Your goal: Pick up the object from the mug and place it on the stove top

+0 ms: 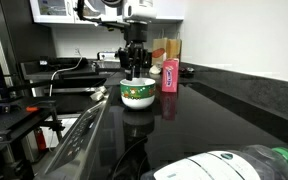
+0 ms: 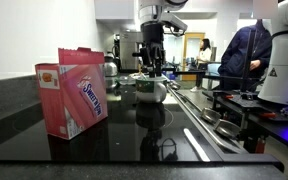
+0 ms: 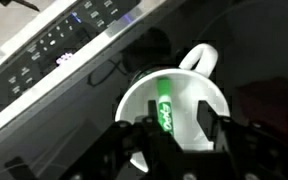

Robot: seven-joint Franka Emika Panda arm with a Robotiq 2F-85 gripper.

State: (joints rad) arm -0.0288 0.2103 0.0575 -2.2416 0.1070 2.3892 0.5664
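Note:
The mug (image 1: pixel 138 95) is a low white cup with a green band, standing on the glossy black stove top (image 1: pixel 199 125). It also shows in an exterior view (image 2: pixel 150 88) and in the wrist view (image 3: pixel 134 110). The object (image 3: pixel 164 108), a thin stick with a green end, lies inside the mug. My gripper (image 3: pixel 171 122) hangs straight above the mug, fingertips inside its rim. The jaws are open, one finger on each side of the stick, not touching it. In both exterior views the mug's wall hides the stick.
A tall pink carton (image 1: pixel 169 77) stands just beside the mug, also near in an exterior view (image 2: pixel 72 92). A large white-and-green bottle (image 1: pixel 234 165) lies at the front. The stove's control panel (image 3: pixel 59 50) runs along one edge. People stand in the background (image 2: pixel 246 55).

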